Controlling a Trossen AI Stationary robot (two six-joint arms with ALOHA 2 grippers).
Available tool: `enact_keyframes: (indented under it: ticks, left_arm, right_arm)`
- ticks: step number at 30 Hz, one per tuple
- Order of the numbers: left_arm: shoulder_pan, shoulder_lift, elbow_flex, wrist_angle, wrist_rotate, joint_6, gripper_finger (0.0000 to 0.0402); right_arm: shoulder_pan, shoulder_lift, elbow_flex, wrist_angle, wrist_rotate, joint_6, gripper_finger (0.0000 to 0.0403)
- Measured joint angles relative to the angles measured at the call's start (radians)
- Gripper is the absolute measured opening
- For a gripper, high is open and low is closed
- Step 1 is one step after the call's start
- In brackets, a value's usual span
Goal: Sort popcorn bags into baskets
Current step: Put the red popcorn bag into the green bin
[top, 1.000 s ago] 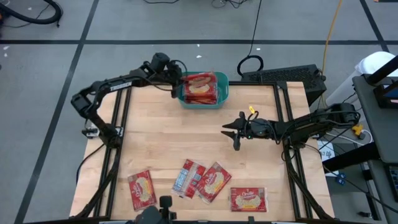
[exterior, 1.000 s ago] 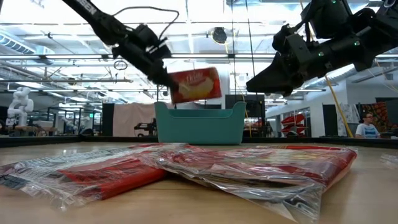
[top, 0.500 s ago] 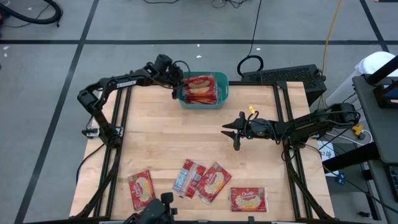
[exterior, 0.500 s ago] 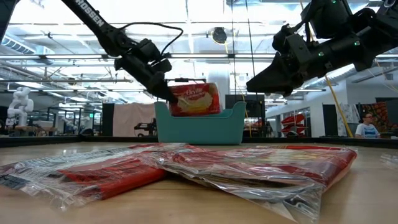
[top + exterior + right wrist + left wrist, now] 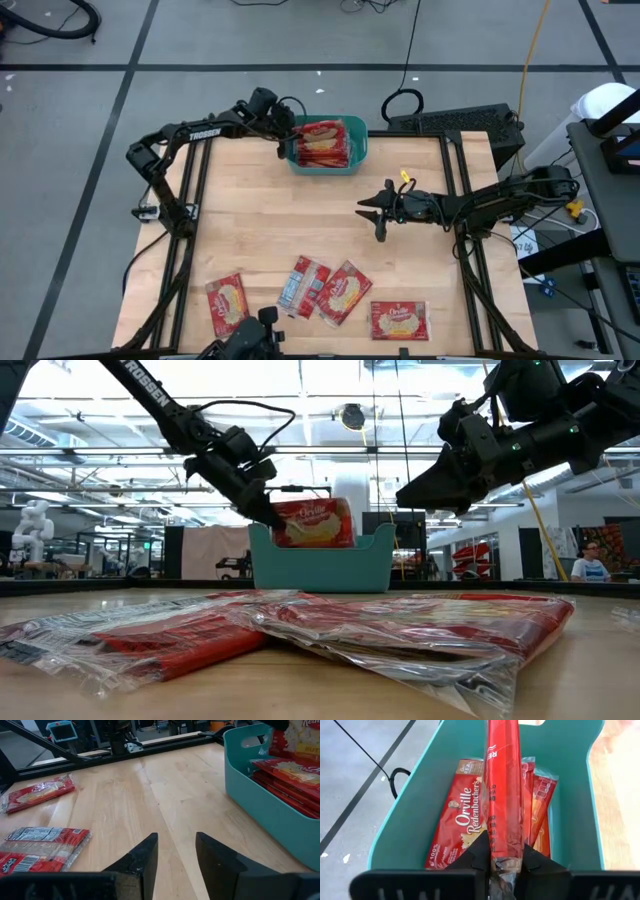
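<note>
Four popcorn bags (image 5: 318, 300) lie along the table's (image 5: 300, 220) near edge, the right gripper (image 5: 372, 212) hovers mid-table with fingers spread, and the left gripper (image 5: 283, 138) pinches a bag (image 5: 504, 795) over the far-edge basket (image 5: 358, 150).

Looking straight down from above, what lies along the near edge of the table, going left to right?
Four popcorn bags: a red bag alone → a bag showing its striped back → a red bag tucked against it → a red bag lying flat, apart.
</note>
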Motion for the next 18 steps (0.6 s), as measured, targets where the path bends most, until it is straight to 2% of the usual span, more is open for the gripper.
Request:
enact_keyframes:
  ticks: [3,6,12,15,18]
  left_arm:
    - [0.0,0.0,0.0,0.0,0.0,-0.008,0.0053]
    - [0.0,0.0,0.0,0.002,-0.013,-0.011,0.0085]
    - [0.0,0.0,0.0,0.019,-0.138,-0.019,0.0145]
    - [0.0,0.0,0.0,0.053,-0.202,-0.031,0.0161]
    - [0.0,0.0,0.0,0.091,-0.221,-0.05,0.0172]
  right_arm:
    - [0.0,0.0,0.0,0.0,0.0,0.0,0.0127]
    - [0.0,0.0,0.0,0.0,0.0,0.0,0.0127]
    - [0.0,0.0,0.0,0.0,0.0,0.0,0.0127]
    - [0.0,0.0,0.0,0.0,0.0,0.0,0.0127]
    - [0.0,0.0,0.0,0.0,0.0,0.0,0.0127]
